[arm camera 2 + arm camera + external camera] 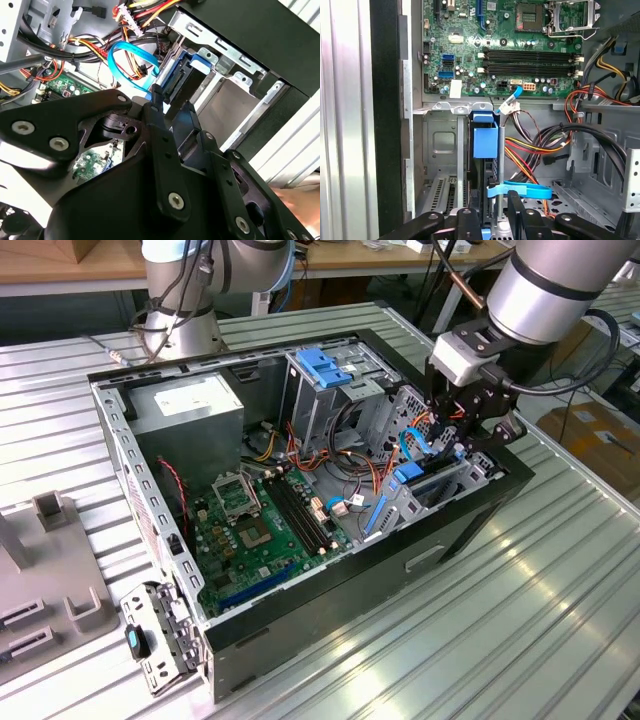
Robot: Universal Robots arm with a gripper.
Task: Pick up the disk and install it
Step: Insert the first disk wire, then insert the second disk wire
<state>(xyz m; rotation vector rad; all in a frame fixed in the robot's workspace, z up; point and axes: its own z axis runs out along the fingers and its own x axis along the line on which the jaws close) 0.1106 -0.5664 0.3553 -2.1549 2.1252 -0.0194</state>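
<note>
We see the gripper low over the open case, at the corner on the exterior view's right. The disk stands on edge in the drive bay, blue frame end toward the motherboard. In both wrist views the fingers sit one on each flat side of the disk, and we read them as clamped on it. We judge it partly seated, not fully home.

Risks:
- A blue flat cable loops across the disk just by the fingers. We think it could snag or get pinched if the disk goes deeper.
- A red, yellow and black wire bundle lies just beside the bay and could get trapped against the disk side.
- A slight tilt could jam the frame on the bay walls. The edge-on grip gives little margin against twist.

Hard to see:
- Finger links cover the disk's near end in both wrist views, so we cannot confirm pad contact.
- Bay rails and any connector below are hidden.
- The label faces are not readable edge-on.
- In the exterior view the gripper covers the far end of the disk. The worktop runs out of frame.
</note>
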